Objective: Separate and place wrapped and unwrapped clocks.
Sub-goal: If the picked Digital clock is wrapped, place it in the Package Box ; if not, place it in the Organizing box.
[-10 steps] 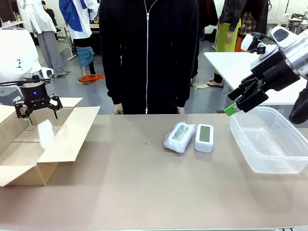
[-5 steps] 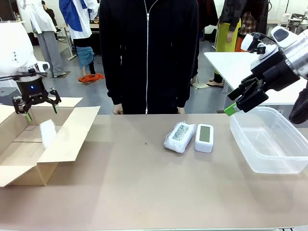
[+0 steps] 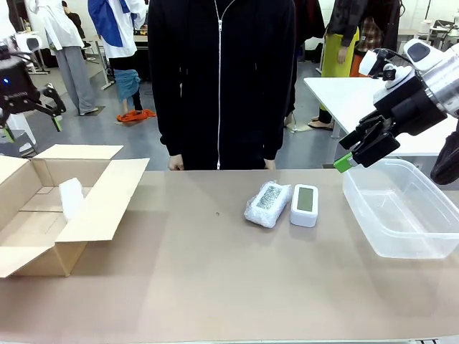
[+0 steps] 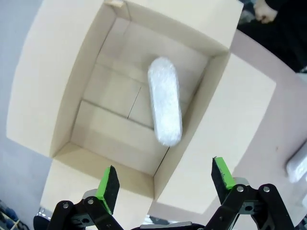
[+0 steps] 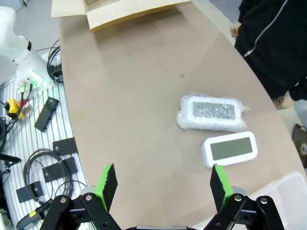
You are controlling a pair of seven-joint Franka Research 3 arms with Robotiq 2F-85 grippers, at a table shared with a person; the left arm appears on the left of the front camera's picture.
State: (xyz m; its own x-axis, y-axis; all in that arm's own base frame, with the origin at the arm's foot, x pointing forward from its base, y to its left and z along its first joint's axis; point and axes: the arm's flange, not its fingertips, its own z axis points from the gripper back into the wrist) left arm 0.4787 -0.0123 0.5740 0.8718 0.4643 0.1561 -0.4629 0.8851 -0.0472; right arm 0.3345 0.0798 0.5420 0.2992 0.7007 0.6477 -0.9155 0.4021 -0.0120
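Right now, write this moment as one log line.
left gripper open over cardboard box; right gripper open near tub; wrapped clock in box; second wrapped clock, bare clock on table

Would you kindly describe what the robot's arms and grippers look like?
The left gripper and right gripper are black two-finger units with bright green pads. The right arm has white housings and a black cable looped at its wrist; a small blue light glows on the left gripper's body.

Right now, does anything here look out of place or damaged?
Only a small thing: the wrapped clock in the box seems propped against a wall, not flat. Nothing looks spilled or damaged.
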